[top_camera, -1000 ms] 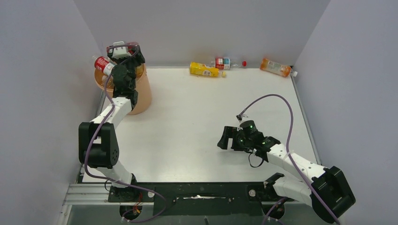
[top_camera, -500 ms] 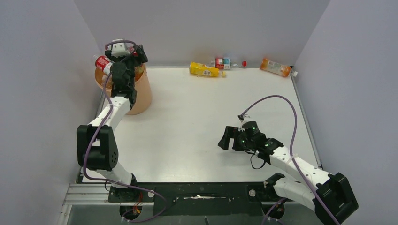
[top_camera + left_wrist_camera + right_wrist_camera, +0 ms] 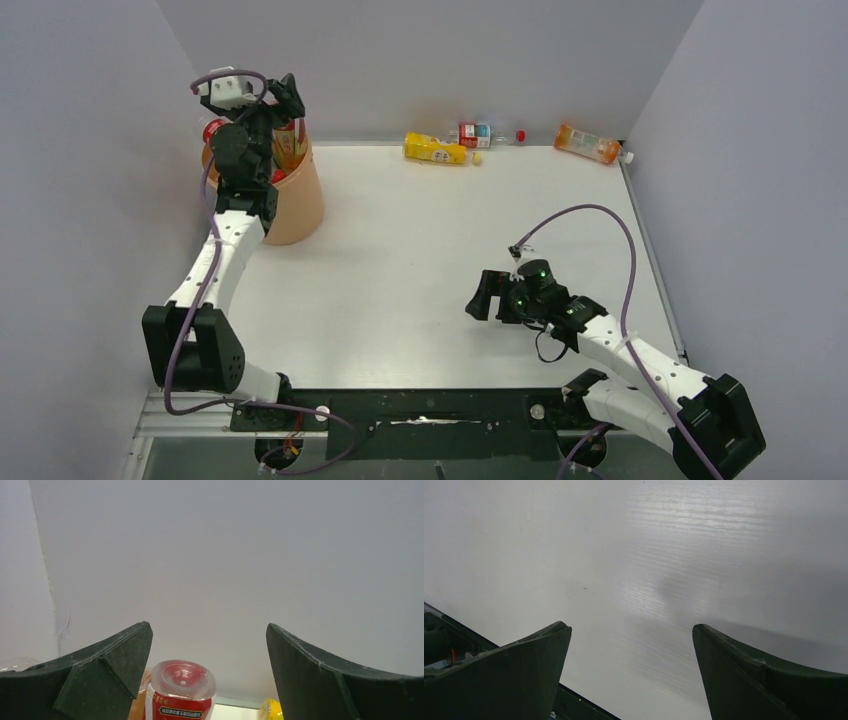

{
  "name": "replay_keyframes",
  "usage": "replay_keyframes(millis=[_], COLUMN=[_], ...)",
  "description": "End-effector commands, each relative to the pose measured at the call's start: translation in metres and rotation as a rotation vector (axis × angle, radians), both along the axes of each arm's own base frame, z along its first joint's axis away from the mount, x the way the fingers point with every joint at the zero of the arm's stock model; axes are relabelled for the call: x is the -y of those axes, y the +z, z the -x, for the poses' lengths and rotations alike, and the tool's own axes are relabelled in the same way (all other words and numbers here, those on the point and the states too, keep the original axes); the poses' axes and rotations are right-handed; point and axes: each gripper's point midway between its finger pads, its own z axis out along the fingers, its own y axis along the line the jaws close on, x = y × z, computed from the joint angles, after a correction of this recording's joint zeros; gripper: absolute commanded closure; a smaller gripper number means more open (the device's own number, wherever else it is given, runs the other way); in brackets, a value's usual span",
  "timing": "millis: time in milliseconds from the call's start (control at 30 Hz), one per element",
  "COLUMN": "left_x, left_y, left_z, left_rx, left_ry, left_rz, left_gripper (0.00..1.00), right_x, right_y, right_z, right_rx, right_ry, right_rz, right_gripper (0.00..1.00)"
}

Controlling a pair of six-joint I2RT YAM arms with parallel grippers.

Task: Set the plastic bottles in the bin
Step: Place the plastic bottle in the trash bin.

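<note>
White table [image 3: 420, 250]: bears everything.
Round peach-orange plastic bin [image 3: 300, 205]: far-left corner; holds bottles, including a red-labelled clear bottle [image 3: 182, 695].
Left claw [image 3: 207, 635]: above bin, spread wide, empty.
Right claw [image 3: 480, 297]: over mid-table, spread wide, empty.
Yellow-labelled bottle [image 3: 434, 149], red-and-blue-labelled bottle [image 3: 480, 134], orange bottle [image 3: 587, 143]: lying along far edge.

Yellow bottle [image 3: 435, 149], red-labelled bottle [image 3: 478, 134], orange bottle [image 3: 588, 144] lie flat; peach bin [image 3: 300, 205] holds others.

Bin [image 3: 300, 205] interior mostly hidden by left arm [image 3: 222, 250], red-labelled bottle [image 3: 181, 690] cut off at bottom edge
</note>
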Motion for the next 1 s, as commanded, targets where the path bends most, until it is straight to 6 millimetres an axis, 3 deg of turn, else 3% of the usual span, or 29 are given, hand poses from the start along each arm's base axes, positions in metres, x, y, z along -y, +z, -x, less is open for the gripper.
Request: replay_keyframes(millis=[0,133,233,433,667,867,967], left_x=[0.018,0.043,0.07,0.138,0.207,0.255,0.276], left_y=[0.069,0.082,0.081,0.045,-0.013,-0.067,-0.093], left_z=[0.045,0.072,0.083,0.083,0.05,0.001,-0.025], left_rx=[0.132,0.141,0.115,0.009,-0.165,-0.27,-0.293], left_ry=[-0.082,-0.138,-0.195,-0.314,-0.415,-0.478,-0.497], left_rz=[0.039,0.048,0.06,0.071,0.027,-0.036,-0.079], left_gripper=[0.15,0.15,0.15,0.15,0.15,0.15,0.15], right_x=[-0.008,-0.009,-0.008,-0.001,0.015,0.028,0.031], right_y=[0.019,0.025,0.031,0.05,0.071,0.098,0.102], right_z=[-0.007,-0.006,-0.007,-0.008,-0.005,-0.001,0.002], right_rx=[0.057,0.066,0.074,0.101,0.119,0.164,0.169], right_ry=[0.015,0.014,0.009,-0.024,-0.098,-0.178,-0.193], right_rz=[-0.038,-0.05,-0.053,-0.039,-0.021,-0.053,-0.063], right_gripper=[0.02,0.02,0.02,0.02,0.02,0.02,0.02])
